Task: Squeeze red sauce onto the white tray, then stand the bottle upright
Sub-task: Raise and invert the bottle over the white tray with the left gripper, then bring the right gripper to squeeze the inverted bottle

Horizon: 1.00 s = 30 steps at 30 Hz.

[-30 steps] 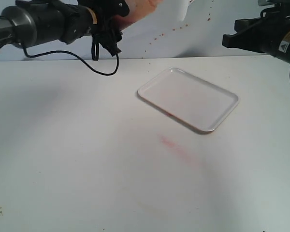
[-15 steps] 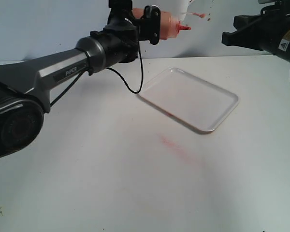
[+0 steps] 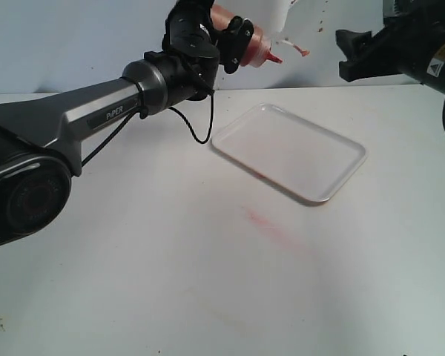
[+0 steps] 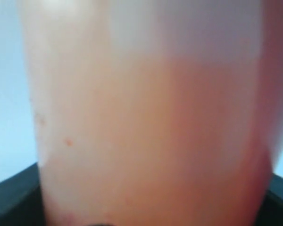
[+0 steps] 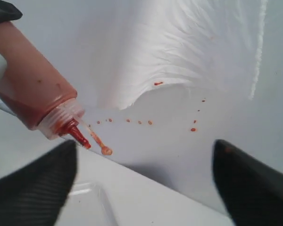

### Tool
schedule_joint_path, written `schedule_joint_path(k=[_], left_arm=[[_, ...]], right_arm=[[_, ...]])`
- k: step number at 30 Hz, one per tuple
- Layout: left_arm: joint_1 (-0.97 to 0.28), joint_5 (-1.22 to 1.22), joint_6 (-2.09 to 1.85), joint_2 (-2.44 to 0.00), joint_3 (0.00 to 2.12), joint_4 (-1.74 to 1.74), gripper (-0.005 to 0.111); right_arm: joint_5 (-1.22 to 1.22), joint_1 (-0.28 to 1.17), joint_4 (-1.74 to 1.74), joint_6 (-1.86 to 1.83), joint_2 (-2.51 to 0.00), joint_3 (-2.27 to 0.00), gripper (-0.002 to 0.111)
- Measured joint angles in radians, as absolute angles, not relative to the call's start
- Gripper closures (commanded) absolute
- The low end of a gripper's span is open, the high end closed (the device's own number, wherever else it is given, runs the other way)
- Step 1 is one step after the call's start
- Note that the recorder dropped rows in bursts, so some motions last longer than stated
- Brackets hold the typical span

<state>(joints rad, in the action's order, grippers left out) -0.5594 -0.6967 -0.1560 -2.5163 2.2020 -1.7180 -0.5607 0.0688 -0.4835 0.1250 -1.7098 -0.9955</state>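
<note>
While L fingers (image 3: 236, 43) grip bottle (image 3: 255, 42), pink smear (image 3: 263, 220) lies nr tray (image 3: 289, 152).

The left gripper (image 3: 226, 35) grips the bottle (image 3: 256, 45) aloft and tilted, its red nozzle angled down toward the white tray (image 3: 289, 152) on the table (image 3: 133, 259).
</note>
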Motion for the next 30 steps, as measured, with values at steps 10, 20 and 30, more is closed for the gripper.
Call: schedule_joint_path(k=[10, 20, 30], left_arm=[[-0.558, -0.687, -0.419, -2.516, 2.202, -1.722, 0.107], [-0.541, -0.537, -0.511, -2.516, 2.202, -1.728, 0.107], [-0.531, -0.497, -0.542, -2.531, 2.202, -1.730, 0.107]], right_arm=[[-0.581, 0.069, -0.484, 0.158, -1.791, -1.091, 0.003], [-0.675, 0.040, -1.442, 1.101, -2.108, -1.549, 0.005], [-1.020, -0.010, -1.741, 1.479, -2.439, -2.029, 0.005]])
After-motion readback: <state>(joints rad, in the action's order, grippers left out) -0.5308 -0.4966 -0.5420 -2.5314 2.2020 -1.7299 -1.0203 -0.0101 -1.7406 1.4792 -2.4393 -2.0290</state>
